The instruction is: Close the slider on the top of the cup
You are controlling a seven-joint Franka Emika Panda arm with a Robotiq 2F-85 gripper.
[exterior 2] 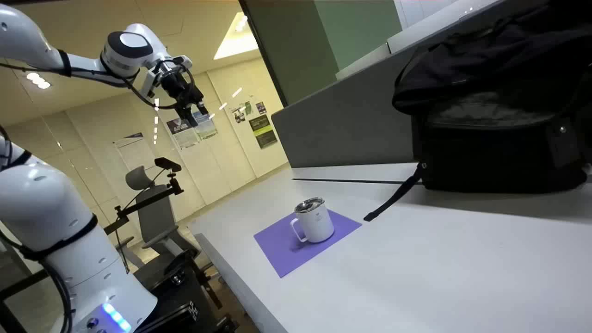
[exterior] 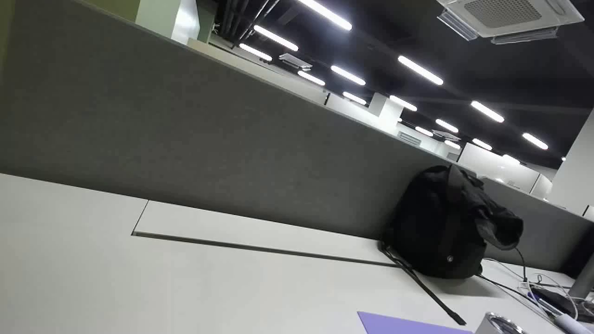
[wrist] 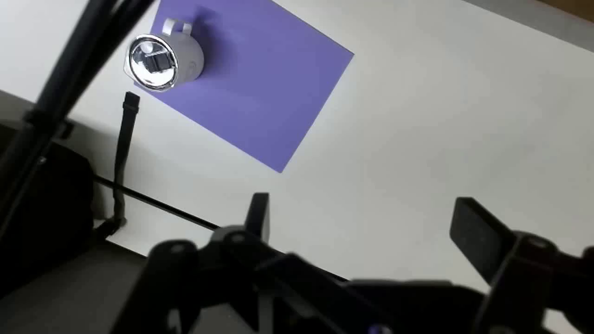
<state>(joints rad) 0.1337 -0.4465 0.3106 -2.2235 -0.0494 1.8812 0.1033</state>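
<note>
Cup [exterior 2: 317, 223] is just standing upright on a purple sheet [wrist: 269, 93] on the worktop [exterior 2: 416, 268], and honestly I can't tell if the dark slider [wrist: 158, 61] on top is closed. The claw [wrist: 363, 215] is hanging up in the air well apart from the cup, jaws spread wide. Black backpack [exterior 2: 499, 152] is sitting on the same worktop too, with the end of a strap [wrist: 123, 148] lying just beside the sheet.
</note>
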